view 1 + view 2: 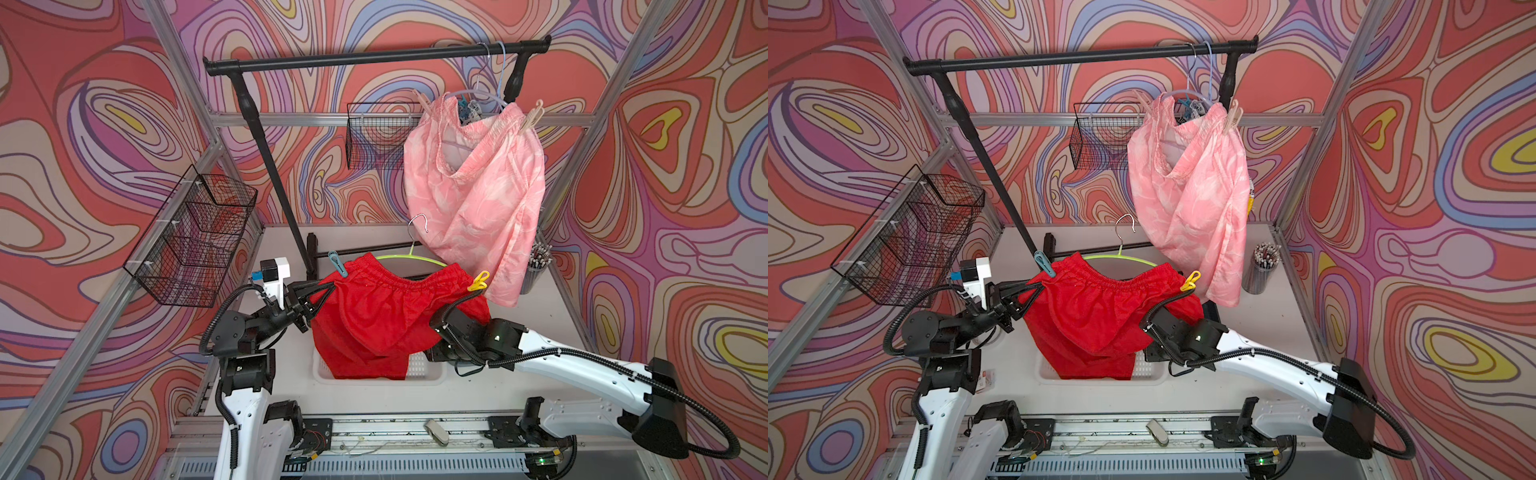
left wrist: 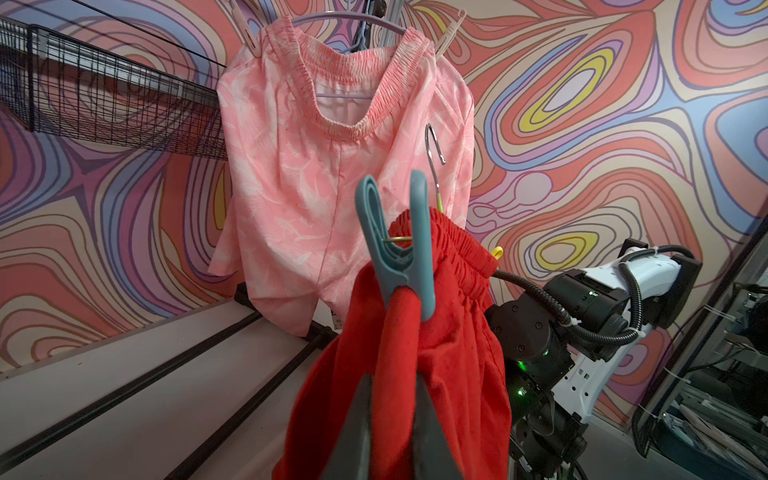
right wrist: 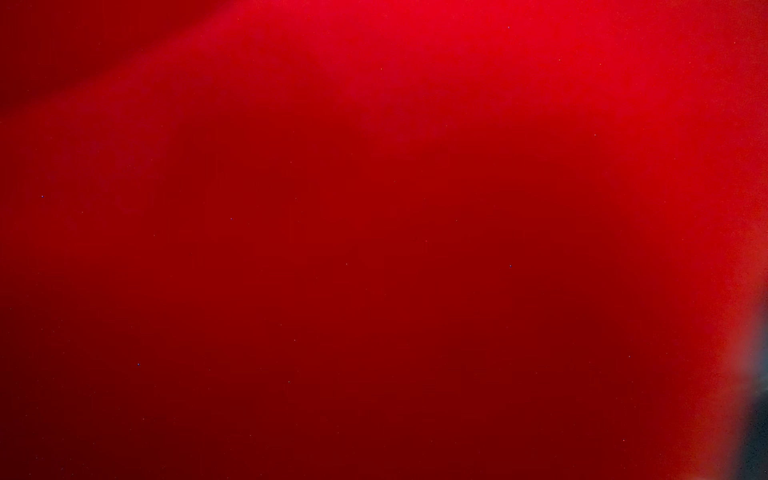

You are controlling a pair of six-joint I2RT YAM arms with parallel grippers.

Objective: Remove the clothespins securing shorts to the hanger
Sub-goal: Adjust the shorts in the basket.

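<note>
Swirling wallpaper (image 1: 104, 124) in red, pink, purple, blue and yellow covers every wall. Silver aluminium frame bars (image 1: 291, 120) run up the corners and across the back wall. In both top views a black clothes rail (image 1: 353, 58) stands at twelve o'clock on a pale grey desk (image 1: 374, 397). A black wire basket (image 1: 195, 241) hangs on the frame at nine o'clock, and a smaller wire basket (image 1: 374, 137) hangs under the rail. A cup of pens (image 1: 1260, 270) stands at three o'clock. The light is soft and even.

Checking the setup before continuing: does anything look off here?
Yes. The red shorts drape over the right arm, so the right wrist view shows only red cloth. Also, what looks like a pale clothespin lies loose on the front rail, away from any hanger.
</note>
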